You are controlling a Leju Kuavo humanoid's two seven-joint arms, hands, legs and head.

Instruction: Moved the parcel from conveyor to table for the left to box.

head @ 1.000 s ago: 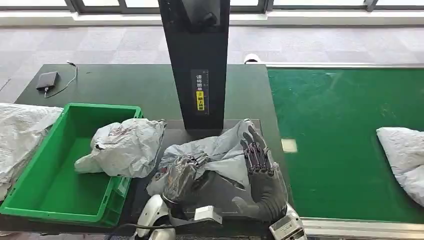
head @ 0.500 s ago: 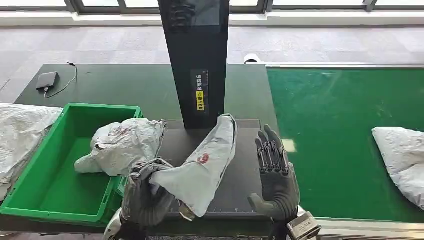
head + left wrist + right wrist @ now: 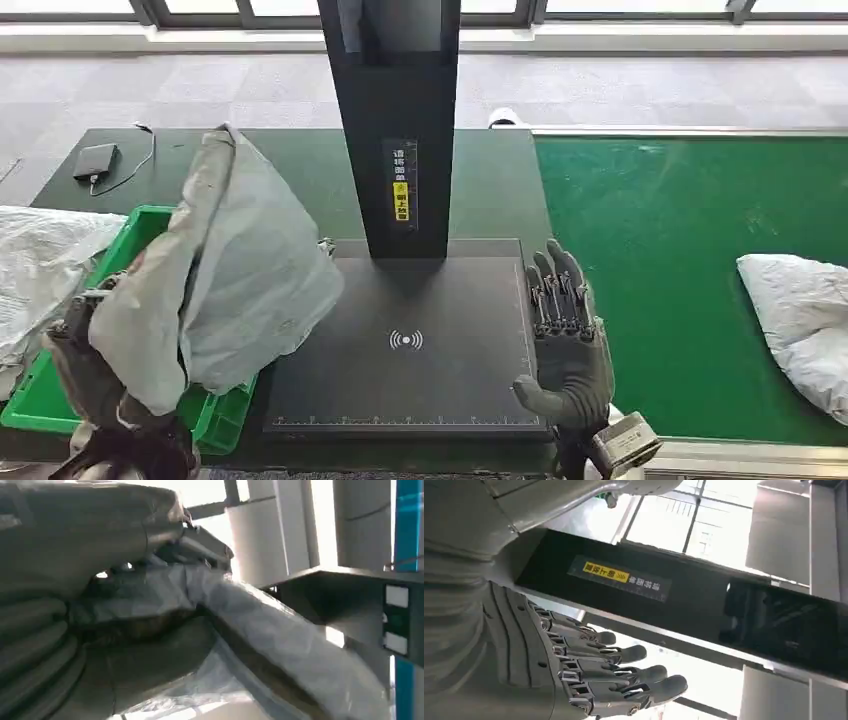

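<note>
Above the green bin [image 3: 40, 405], grey parcel [image 3: 235, 270] in left hand's [image 3: 85, 365] grip; right hand [image 3: 565, 335] spread, empty.

So here's the count: four grey poly parcels total. One parcel [image 3: 235, 280] is up in the left hand [image 3: 85, 365] over the table's left edge, another parcel [image 3: 800, 315] lies at the right edge of the green conveyor [image 3: 660, 250], and a third bag [image 3: 40, 260] sits just off the table's left edge, and a fourth lies on the green bin's right edge, mostly hidden behind the held one. One green bin [image 3: 215, 410] at the table's front-left corner. One black scanner pad [image 3: 420, 380] with one black post [image 3: 400, 130] rising from its far edge. One small dark device [image 3: 95, 160] with a cable at the far-left corner. Two robot hands, the right hand [image 3: 565, 345] being the empty, spread one.
</note>
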